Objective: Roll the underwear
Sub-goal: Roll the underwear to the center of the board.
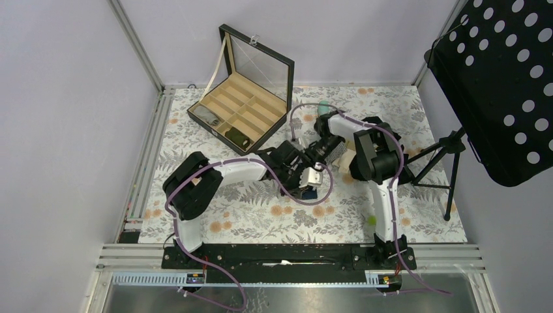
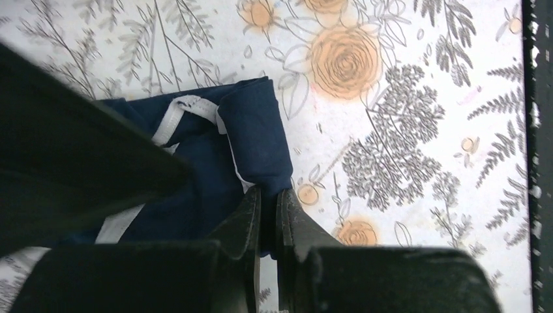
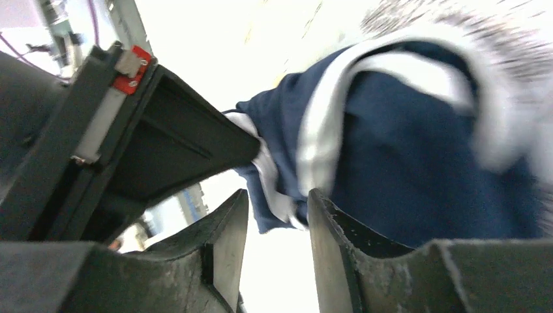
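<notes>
Small navy-blue soft cloth underwear (image 2: pixel 254 137) with narrow white trim lies bunched and partly folded over itself at mid-table, beneath the two wrists that meet there. The left gripper (image 2: pixel 269 202) has its black jaws drawn almost together on the garment's near corner, a thin pinch on little more than an edge. The right gripper (image 3: pixel 279 199) stands with its jaws apart, and a white-edged fold of the underwear sits at the mouth of the gap, unclamped.

The roll looks barely begun, and that single corner pinch is the weak point. A pull from the left arm could slip the edge out of the jaws. It could also drag the whole bundle across the white floral-printed tablecloth (image 2: pixel 391 98) instead of turning it, opening the fold already made.

With the right jaws apart, nothing pins the far side. Any roll started from here may come out skewed or loose around the bulky trim.

The two grippers work very close together, the left one's dark housing filling one side of the right wrist view, so a closing or sweeping move risks finger striking finger. A low grab could also catch the tablecloth along with the garment.

The black compartment box (image 1: pixel 241 107) with tan lining and raised glass lid stands toward the far left with its near corner close beside the left wrist and could be bumped.
</notes>
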Controlling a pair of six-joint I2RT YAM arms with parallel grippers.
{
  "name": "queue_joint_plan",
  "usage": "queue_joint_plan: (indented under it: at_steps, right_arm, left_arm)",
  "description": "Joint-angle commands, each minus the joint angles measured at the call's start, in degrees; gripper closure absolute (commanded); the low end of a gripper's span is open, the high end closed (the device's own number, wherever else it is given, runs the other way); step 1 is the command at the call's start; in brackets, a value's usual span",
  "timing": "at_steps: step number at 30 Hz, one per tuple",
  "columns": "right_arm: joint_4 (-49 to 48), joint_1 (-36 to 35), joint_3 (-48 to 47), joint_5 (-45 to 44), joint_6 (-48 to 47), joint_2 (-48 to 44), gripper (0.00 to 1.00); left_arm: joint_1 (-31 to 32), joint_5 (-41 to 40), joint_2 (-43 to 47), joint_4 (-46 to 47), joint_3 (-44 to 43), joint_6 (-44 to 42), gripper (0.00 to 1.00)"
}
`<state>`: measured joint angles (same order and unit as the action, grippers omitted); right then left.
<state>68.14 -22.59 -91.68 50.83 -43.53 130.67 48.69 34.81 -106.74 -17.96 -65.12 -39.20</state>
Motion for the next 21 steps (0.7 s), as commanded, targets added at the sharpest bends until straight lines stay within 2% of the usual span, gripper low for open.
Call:
queue_joint_plan:
  at_steps: [1,4,7,15,19,21]
  right_arm:
    - [-4.88,3.31,-5.28,-3.92,2.48,-6.99,0.54]
    - [-11.03,3.25,-1.8,-9.69,8.4,-8.09,0.57]
    - [-14.43,2.55,0.24,-10.96,9.33,-7.25,0.65]
    - [-15.47,-0.67,-6.21,-9.29,12.56,-0.01,0.73]
    - [-17.19,3.66,-7.98,-6.16,11.25,-6.57,0.74]
    - [-20.43,6.41,-7.82,-7.2,11.98,-11.83,0.71]
  left_arm:
    - [-1.9,3.9,-0.04,-9.4,-0.48,-1.62,1.0]
    - [-2.73,4.24,1.38,-9.95,0.95,-1.25,1.0]
    - [-3.42,4.51,2.03,-10.84,1.19,0.15,1.0]
    - [-6.32,9.03,1.88,-14.72,0.86,3.08,1.0]
    - [-8.6,11.99,-0.01,-15.88,0.29,4.41,1.0]
    - [-9.68,13.73,-1.44,-16.72,-0.63,4.79,1.0]
